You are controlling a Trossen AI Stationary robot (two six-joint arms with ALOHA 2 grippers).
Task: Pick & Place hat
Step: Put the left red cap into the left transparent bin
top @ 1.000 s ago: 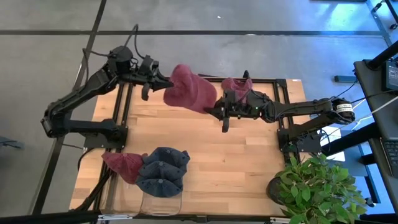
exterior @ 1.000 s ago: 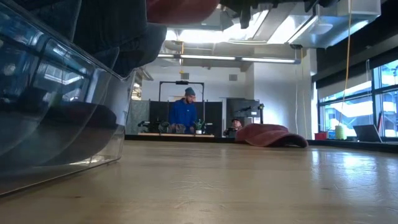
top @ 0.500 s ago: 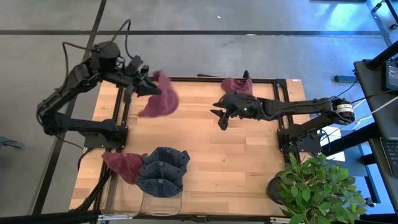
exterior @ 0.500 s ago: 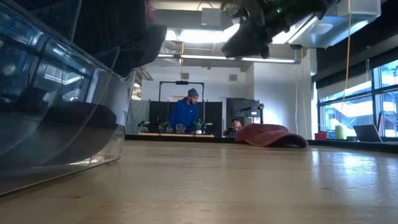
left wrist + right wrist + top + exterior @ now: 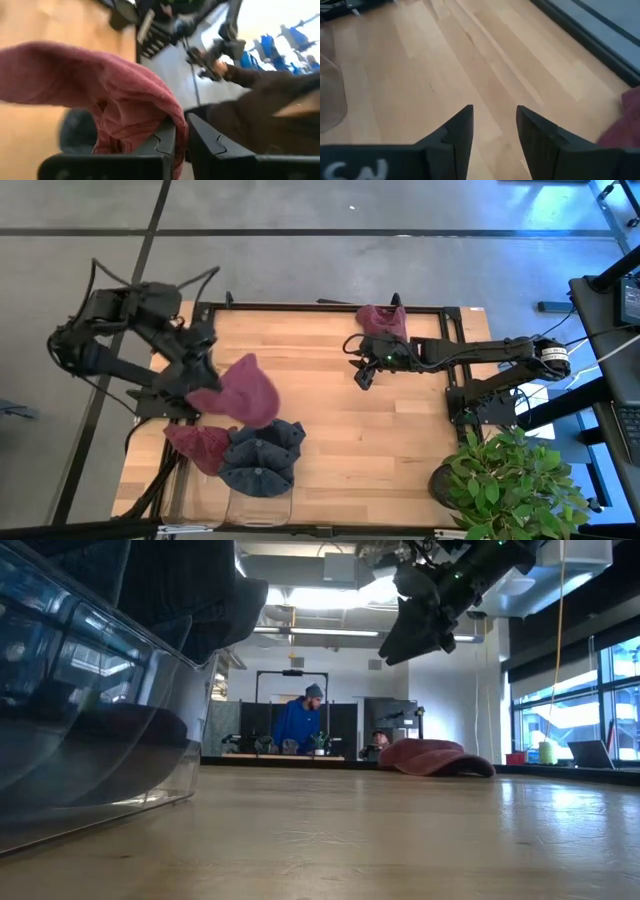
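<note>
A maroon cloth hat (image 5: pixel 243 393) hangs from my left gripper (image 5: pixel 200 377) above the table's near-left part, just over the pile of hats; the left wrist view shows that gripper (image 5: pixel 181 142) shut on the hat (image 5: pixel 95 85). A second maroon hat (image 5: pixel 382 320) lies flat on the table at its far edge and also shows in the low view (image 5: pixel 435 757). My right gripper (image 5: pixel 362 373) hovers open above the table next to that hat, touching nothing (image 5: pixel 494 122). My left gripper pinches a bunched fold of the maroon hat's edge (image 5: pixel 167 112) between its two fingers. The hat is lifted clear of the table and droops slack to one side of the fingers.
A clear plastic bin (image 5: pixel 258 505) stands at the near-left edge, with a maroon hat (image 5: pixel 198 446) and dark blue hats (image 5: pixel 262 452) piled at its far side. The bin's wall fills the left of the low view (image 5: pixel 90 740). A person in blue (image 5: pixel 297 725) stands beyond the table.
My left gripper has carried the maroon hat from the far middle of the table to the left and then toward the near edge, ending above the pile of hats. The hat stays lifted and swings below the fingers. My right gripper has drawn back slightly toward the right.
</note>
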